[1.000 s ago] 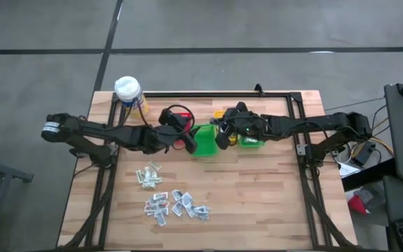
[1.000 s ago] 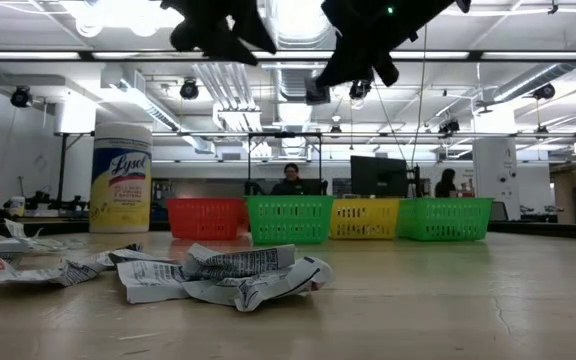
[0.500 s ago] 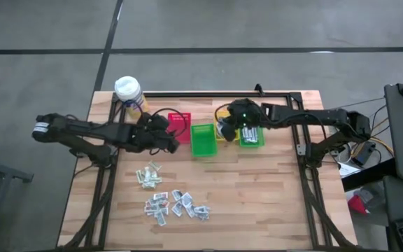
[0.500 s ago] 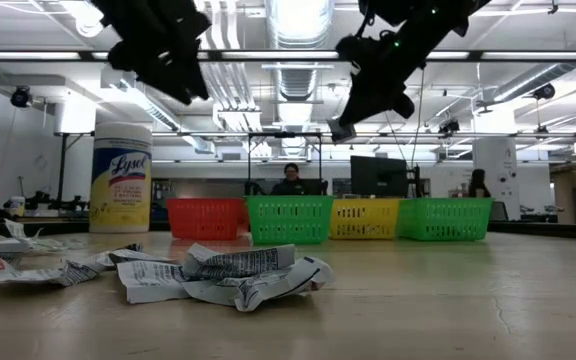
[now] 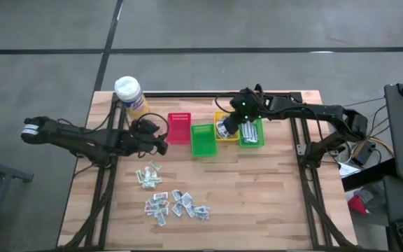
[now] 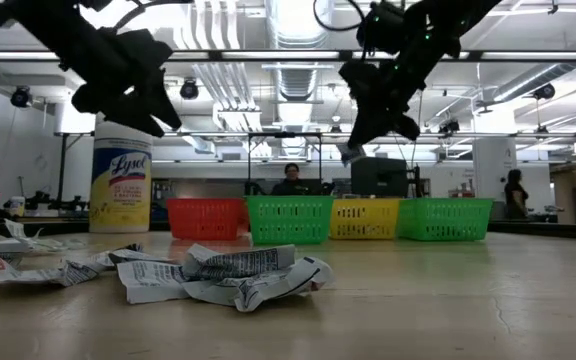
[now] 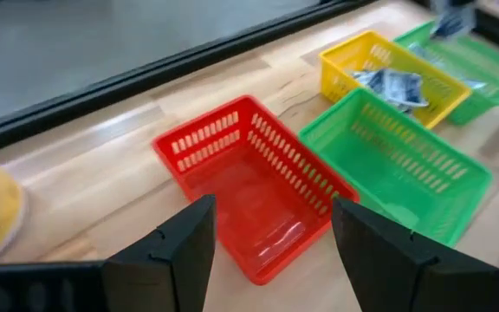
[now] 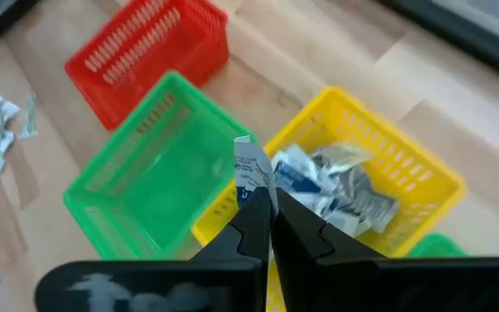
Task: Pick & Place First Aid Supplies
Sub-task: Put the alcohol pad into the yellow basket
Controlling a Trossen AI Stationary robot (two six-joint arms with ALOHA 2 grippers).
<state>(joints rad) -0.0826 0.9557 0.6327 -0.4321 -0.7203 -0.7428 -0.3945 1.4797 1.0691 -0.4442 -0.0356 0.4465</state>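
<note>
A: Above the yellow bin (image 8: 366,186), centre of the right wrist view: right gripper (image 8: 265,201) clamped on one white packet (image 8: 251,166). Carrying step, judged; next, release over the proper bin.

B: Left gripper (image 7: 271,230), jaws apart and holding nothing, to the left of the red bin (image 7: 254,186). Next, judged: back to the pile.

A: Loose packets (image 5: 168,199) at lower centre of the high view.

B: Packets already inside the yellow bin plain in the wrist views; hidden behind bin walls in the low view.
</note>
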